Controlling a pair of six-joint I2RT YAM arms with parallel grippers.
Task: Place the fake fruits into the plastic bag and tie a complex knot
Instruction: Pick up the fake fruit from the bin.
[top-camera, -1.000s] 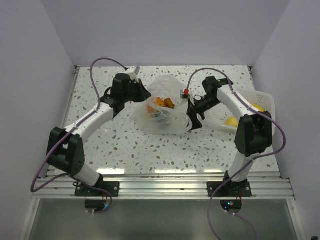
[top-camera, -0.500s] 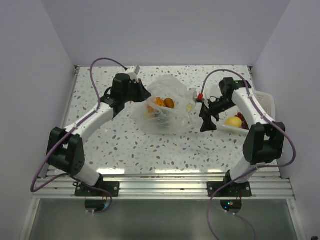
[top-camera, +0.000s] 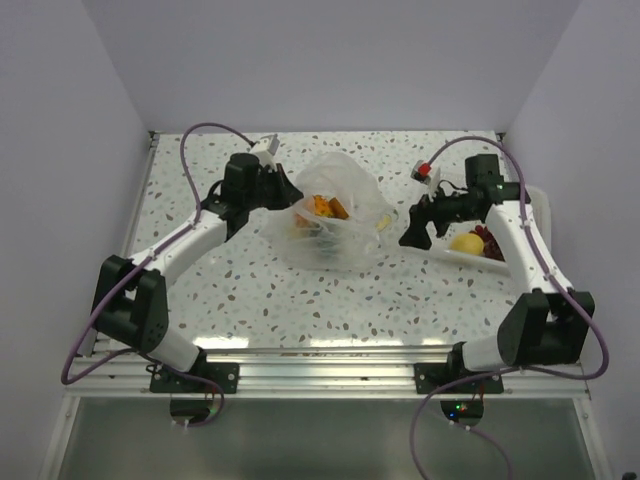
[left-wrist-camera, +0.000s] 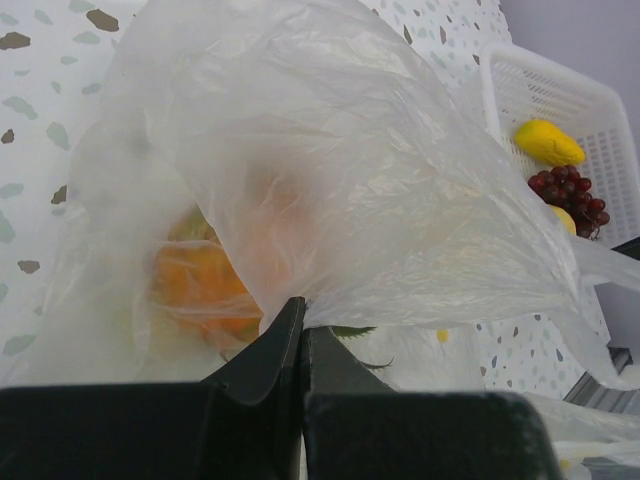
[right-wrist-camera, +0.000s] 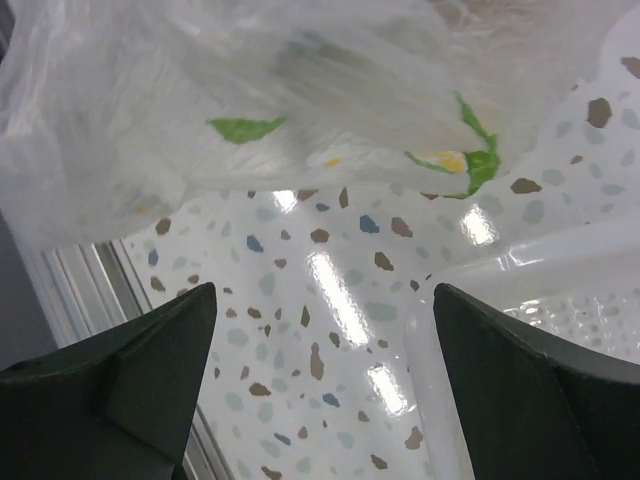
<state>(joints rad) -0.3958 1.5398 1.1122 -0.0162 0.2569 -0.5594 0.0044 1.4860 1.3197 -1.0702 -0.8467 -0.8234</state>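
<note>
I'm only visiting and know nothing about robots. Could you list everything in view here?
table: one, white, speckled, under everything.
plastic bag: one, clear, centre of table.
fake fruits: count unclear, mostly orange, inside the bag.
tray: one, white, slotted, right side.
yellow fruits: two, in the tray, one half hidden by grapes.
grape bunch: one, dark red, in the tray.
arms: two, white and black, near edge.
left end effector: one, black, shut on the bag's edge.
right end effector: one, black, open, empty, between bag and tray.

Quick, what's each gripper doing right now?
Left gripper: closed, pinching the plastic bag.
Right gripper: open, holding nothing.
</note>
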